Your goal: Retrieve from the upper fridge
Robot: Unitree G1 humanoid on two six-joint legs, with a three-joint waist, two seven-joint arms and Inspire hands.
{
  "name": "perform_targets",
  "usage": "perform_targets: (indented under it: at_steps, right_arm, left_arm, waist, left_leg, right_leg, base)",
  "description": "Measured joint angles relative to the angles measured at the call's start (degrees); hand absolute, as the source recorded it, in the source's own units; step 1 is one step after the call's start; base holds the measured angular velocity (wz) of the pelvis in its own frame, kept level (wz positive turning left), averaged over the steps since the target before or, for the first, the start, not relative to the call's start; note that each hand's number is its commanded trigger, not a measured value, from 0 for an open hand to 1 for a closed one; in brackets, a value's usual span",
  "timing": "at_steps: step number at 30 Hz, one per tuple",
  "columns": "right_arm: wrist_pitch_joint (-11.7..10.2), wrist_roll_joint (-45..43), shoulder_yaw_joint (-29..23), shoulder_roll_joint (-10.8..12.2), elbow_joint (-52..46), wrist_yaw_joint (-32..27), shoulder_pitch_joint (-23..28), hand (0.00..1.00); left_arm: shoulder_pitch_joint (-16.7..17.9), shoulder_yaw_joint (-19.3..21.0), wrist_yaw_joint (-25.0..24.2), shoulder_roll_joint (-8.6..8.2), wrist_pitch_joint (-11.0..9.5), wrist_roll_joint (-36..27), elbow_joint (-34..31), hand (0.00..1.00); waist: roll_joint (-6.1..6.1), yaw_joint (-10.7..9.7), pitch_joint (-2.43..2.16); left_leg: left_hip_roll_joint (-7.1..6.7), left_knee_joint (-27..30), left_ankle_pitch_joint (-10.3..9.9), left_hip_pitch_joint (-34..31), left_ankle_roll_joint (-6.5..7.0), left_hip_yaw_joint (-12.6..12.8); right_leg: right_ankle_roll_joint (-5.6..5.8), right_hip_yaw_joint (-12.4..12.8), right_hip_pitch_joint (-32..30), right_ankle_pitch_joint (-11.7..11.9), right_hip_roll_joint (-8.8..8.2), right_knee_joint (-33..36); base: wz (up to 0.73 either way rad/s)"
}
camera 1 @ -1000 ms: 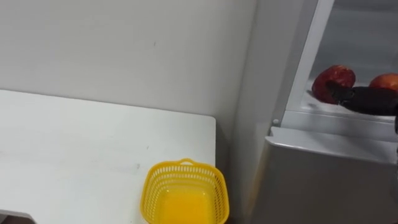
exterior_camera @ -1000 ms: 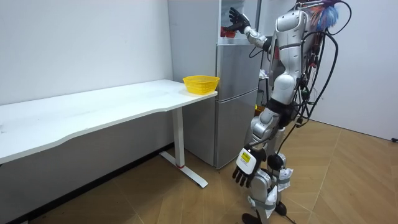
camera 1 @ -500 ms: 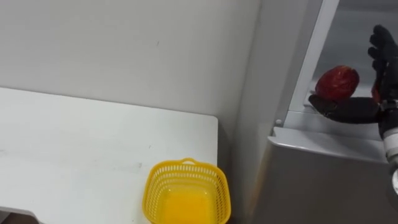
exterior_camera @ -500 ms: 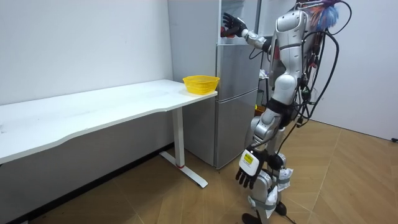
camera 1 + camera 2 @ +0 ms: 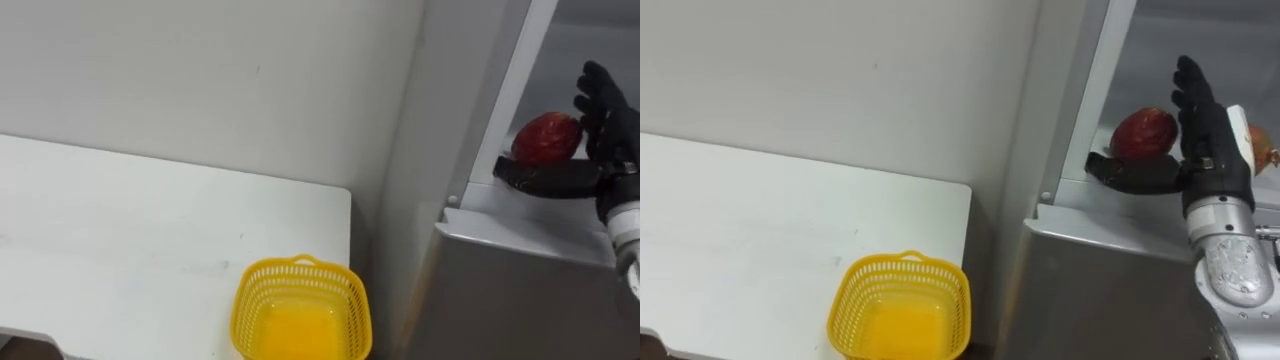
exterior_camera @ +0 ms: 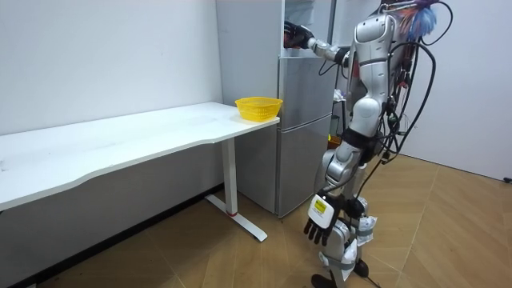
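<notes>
the grasp was in hand: the right hand (image 5: 1202,135), fingers straight and spread and holding nothing, stood just beside the red apple (image 5: 1143,133) on the upper fridge (image 5: 500,290) shelf with its thumb below it, having come down from a little higher a second earlier, and next needed to curl round it, while the left hand (image 6: 318,230) hung relaxed by the leg.

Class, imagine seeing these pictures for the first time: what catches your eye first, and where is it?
A red apple sits in the open top of the fridge, with the black right robot hand open close beside it. Then comes the bright yellow basket at the white table's corner next to the fridge.
</notes>
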Motion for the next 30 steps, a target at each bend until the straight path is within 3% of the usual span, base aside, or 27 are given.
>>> perform_targets:
  at_steps: [5,7,8,9,10,18,20,30]
  right_arm:
    - [1.38,0.88,0.41,-0.12,0.05,1.65,-0.02,0.0]
    - [1.48,1.22,1.34,-1.23,1.11,2.18,-0.03,0.0]
    - [1.57,1.28,1.43,-1.74,1.56,2.56,-0.04,0.5]
    - [1.68,1.28,1.44,-1.85,1.61,2.78,-0.04,0.66]
    - [1.97,1.26,1.47,-1.94,1.62,3.24,-0.04,1.0]
    - [2.52,5.69,2.64,-3.28,6.58,5.74,-2.52,1.0]
    - [2.64,5.99,3.57,-4.84,8.55,6.32,-3.88,1.0]
    - [2.8,6.25,3.64,-5.29,9.88,6.83,-4.54,1.0]
  left_arm:
    - [-0.15,-0.01,0.1,0.06,1.06,-0.01,-0.29,0.0]
    - [-0.19,-0.03,0.09,0.07,1.74,0.0,-0.64,0.0]
    - [-0.21,-0.03,0.07,0.07,1.77,0.0,-0.68,0.0]
    - [-0.21,-0.03,0.07,0.07,1.78,0.0,-0.71,0.0]
    - [-0.25,-0.02,0.07,0.07,1.84,0.0,-0.75,0.0]
    - [-0.73,-0.09,0.03,0.31,2.22,-0.09,-1.1,0.0]
    - [-0.7,-0.11,0.03,0.47,2.49,-0.1,-1.1,0.0]
    - [-1.34,-0.18,0.03,0.79,2.98,-0.12,-1.08,0.0]
  waist:
    - [0.12,-0.24,-0.1]
    - [0.23,-0.25,-0.36]
    - [0.35,-0.17,-0.5]
    - [0.39,-0.13,-0.54]
    - [0.48,-0.05,-0.59]
    - [0.66,-0.65,-0.49]
    - [0.61,-0.72,-0.51]
    - [0.39,-0.9,-0.55]
  left_leg:
    - [-0.01,0.03,0.0,0.11,0.0,-0.03]
    - [-0.02,0.07,0.0,0.2,0.0,-0.03]
    - [-0.03,0.07,0.0,0.22,0.0,-0.04]
    - [-0.03,0.08,0.0,0.25,0.0,-0.04]
    - [-0.03,0.09,0.0,0.29,0.0,-0.04]
    - [0.02,0.06,0.0,0.26,0.0,-0.17]
    - [0.01,0.08,0.0,0.27,0.0,-0.12]
    - [0.03,0.12,0.0,0.37,0.0,-0.03]
  right_leg:
    - [0.0,-0.06,0.27,0.0,0.01,0.0]
    - [0.0,-0.19,0.38,0.01,-0.01,0.0]
    - [0.0,-0.27,0.41,0.01,-0.02,0.0]
    - [0.01,-0.29,0.44,0.01,-0.03,0.0]
    - [0.01,-0.32,0.48,0.01,-0.03,0.01]
    - [0.01,-2.52,0.86,0.01,-0.63,0.07]
    - [0.01,-2.55,0.88,0.01,-0.64,0.11]
    - [0.01,-2.58,0.87,0.01,-0.6,0.07]
  base:
    - [0.0]
    - [0.0]
    - [0.0]
    - [0.0]
    - [0.0]
    - [0.02]
    - [0.0]
    - [0.0]
